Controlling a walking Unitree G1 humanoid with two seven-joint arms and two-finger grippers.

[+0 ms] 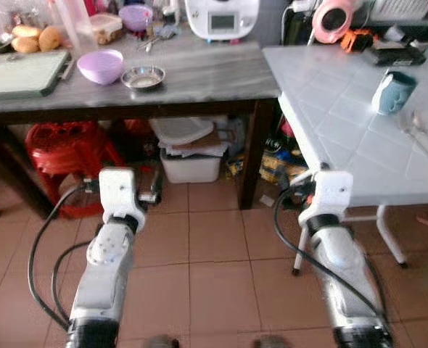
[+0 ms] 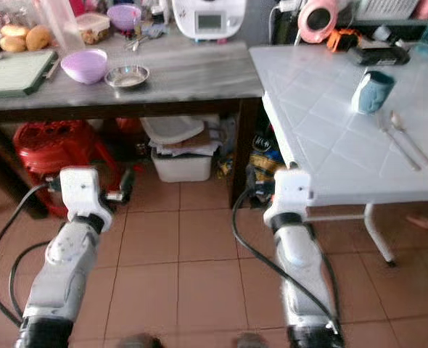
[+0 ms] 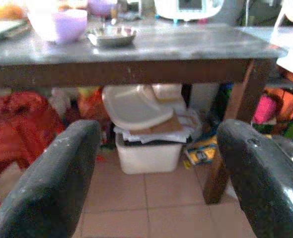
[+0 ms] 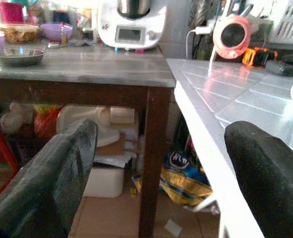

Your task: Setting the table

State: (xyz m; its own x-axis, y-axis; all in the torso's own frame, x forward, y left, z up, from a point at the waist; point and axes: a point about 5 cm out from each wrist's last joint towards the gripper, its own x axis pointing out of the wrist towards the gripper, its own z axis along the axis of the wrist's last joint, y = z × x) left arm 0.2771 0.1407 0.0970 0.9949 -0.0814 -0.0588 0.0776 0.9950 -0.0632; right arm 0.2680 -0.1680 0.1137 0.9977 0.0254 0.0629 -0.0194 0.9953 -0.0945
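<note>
— Far left, on the grey tabletop (image 1: 199, 72)?
— Green cutting board (image 1: 18, 72), then lilac bowl (image 1: 101, 65), then small steel dish (image 1: 143, 77) just beside it. White appliance (image 1: 222, 16) at the back edge.

— Under that tabletop?
— Red plastic stool (image 1: 62, 156) to the left, white bin (image 1: 191, 165) with stacked lids near the middle.

— Left gripper (image 3: 159, 173)?
— Held at about tabletop height, aimed toward the bin; fingers (image 3: 52, 183) wide apart, gripping nothing.

— Right gripper (image 4: 161, 168)?
— Also at about tabletop height, near the corner where the two tabletops meet; fingers (image 4: 47, 178) spread apart, empty.

— Further right?
— White tiled tabletop (image 1: 344, 123), carrying a blue mug (image 1: 394, 93) and, just beside it toward the near edge, a spoon (image 2: 411, 138) and a second utensil (image 2: 395, 145) lying side by side. Pink round gadget (image 1: 333, 19) and orange item (image 1: 356, 39) at the far edge.
</note>
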